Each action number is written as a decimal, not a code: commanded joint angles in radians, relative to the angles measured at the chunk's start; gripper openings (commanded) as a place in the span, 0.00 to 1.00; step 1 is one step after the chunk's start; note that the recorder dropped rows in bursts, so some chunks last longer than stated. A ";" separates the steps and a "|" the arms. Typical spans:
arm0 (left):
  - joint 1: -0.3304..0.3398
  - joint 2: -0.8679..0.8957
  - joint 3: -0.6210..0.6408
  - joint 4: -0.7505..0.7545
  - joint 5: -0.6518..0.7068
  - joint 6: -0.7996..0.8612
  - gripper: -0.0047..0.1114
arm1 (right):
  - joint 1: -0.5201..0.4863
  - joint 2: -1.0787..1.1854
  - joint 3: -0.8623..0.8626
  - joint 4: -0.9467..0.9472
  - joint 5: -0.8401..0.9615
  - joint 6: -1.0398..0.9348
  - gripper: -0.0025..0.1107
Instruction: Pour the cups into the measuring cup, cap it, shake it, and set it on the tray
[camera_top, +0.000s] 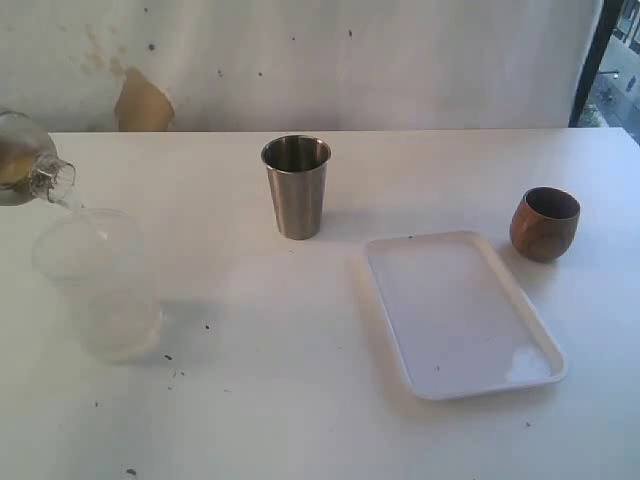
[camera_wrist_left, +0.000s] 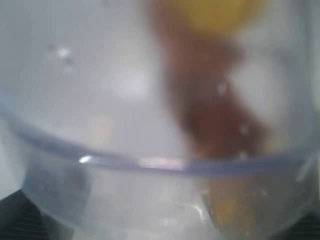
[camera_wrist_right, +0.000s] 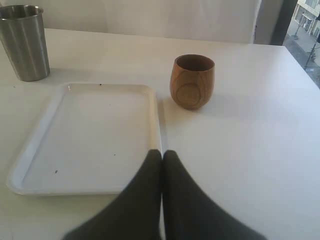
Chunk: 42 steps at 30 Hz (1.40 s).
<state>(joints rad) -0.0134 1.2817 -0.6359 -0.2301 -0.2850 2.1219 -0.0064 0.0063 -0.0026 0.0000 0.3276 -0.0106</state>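
The clear measuring cup (camera_top: 16, 158) hangs tilted in the air at the far left edge with the cap (camera_top: 50, 180) on it. The cap's small neck points down over a frosted cup. In the left wrist view the measuring cup's clear wall (camera_wrist_left: 125, 100) fills the picture between my left gripper's fingers, which hold it. The steel tumbler (camera_top: 296, 187) stands upright at the middle back. The wooden cup (camera_top: 545, 224) stands upright at the right. The white tray (camera_top: 460, 320) lies bare between them. My right gripper (camera_wrist_right: 162, 152) is shut on nothing, well above the table.
A frosted translucent plastic cup (camera_top: 98, 285) stands upright at the front left, right under the cap's neck. Small dark specks lie on the white table around it. A window edge shows at the far right.
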 joint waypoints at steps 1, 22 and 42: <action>0.002 -0.014 -0.017 -0.002 -0.051 -0.011 0.04 | -0.004 -0.006 0.003 0.000 -0.008 0.003 0.02; 0.002 -0.014 -0.017 0.011 -0.039 -0.024 0.04 | -0.004 -0.006 0.003 0.000 -0.008 0.003 0.02; 0.002 -0.014 -0.017 0.011 -0.039 -0.019 0.04 | -0.004 -0.006 0.003 0.000 -0.008 0.003 0.02</action>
<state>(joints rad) -0.0134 1.2817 -0.6363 -0.2183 -0.2810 2.1116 -0.0064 0.0063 -0.0026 0.0000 0.3276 -0.0106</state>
